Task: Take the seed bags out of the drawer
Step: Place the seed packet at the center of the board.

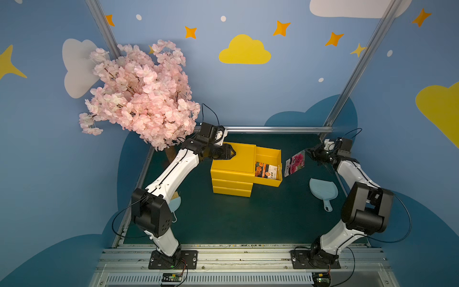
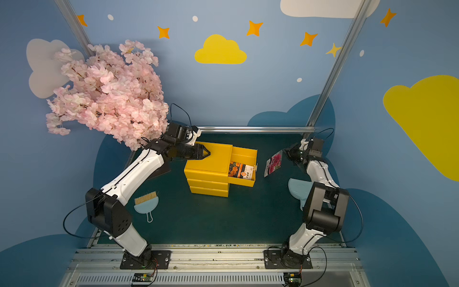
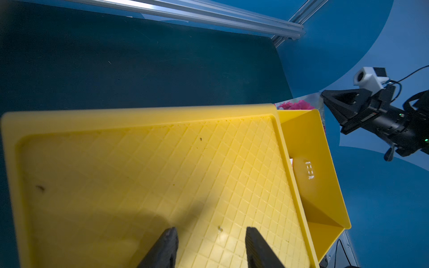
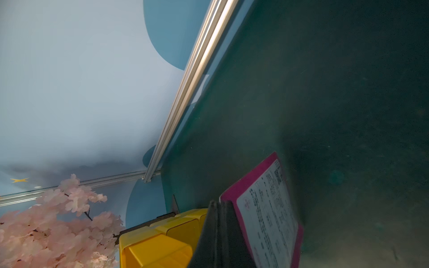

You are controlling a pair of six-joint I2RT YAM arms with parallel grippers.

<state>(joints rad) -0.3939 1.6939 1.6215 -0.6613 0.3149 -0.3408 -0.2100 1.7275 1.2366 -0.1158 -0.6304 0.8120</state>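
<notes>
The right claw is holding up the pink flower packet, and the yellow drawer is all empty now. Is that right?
Not quite. The right gripper does hold the pink seed bag up in the air, but the open drawer is not empty: an orange seed bag lies inside it. Both top views show this.

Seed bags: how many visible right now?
2. A glossy pink-flower packet hangs clamped in the right gripper; an orange-flower packet lies in the open yellow plastic drawer. Others may hide beneath it.
</notes>
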